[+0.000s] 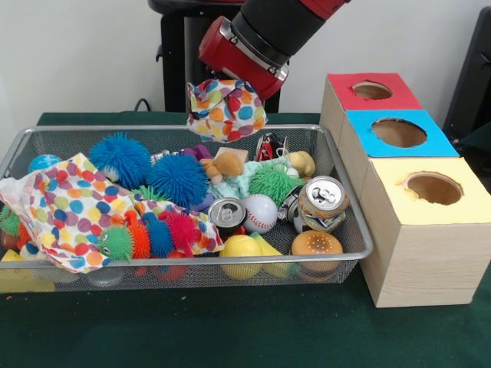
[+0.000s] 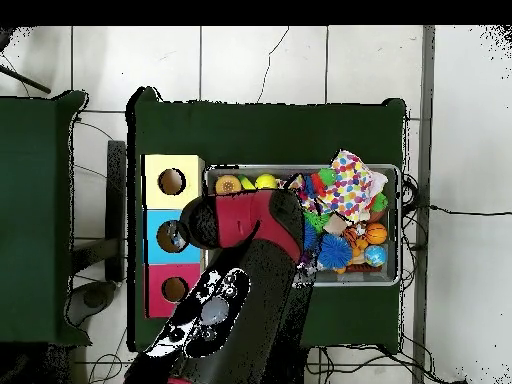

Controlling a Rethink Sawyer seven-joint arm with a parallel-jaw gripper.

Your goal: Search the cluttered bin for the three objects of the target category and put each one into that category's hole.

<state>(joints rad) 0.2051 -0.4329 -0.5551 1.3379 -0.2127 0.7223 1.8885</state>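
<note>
My gripper (image 1: 228, 93) hangs above the back rim of the wire bin (image 1: 184, 264), its fingers buried in a polka-dot cloth bundle (image 1: 227, 111) that it holds clear of the clutter. The red wrist (image 1: 244, 52) slants down from the upper right. Three boxes stand right of the bin, with a red-topped hole (image 1: 372, 90), a blue-topped hole (image 1: 398, 133) and a yellow-topped hole (image 1: 433, 188). In the overhead view the arm (image 2: 245, 225) covers the gripper, the bundle and the bin's left part.
The bin holds two blue spiky balls (image 1: 120, 159), a green spiky ball (image 1: 274, 182), two cans (image 1: 322, 203), a baseball (image 1: 260, 212), a toy burger (image 1: 316, 245), a teddy (image 1: 224, 165) and a second polka-dot cloth (image 1: 69, 207) (image 2: 350, 185).
</note>
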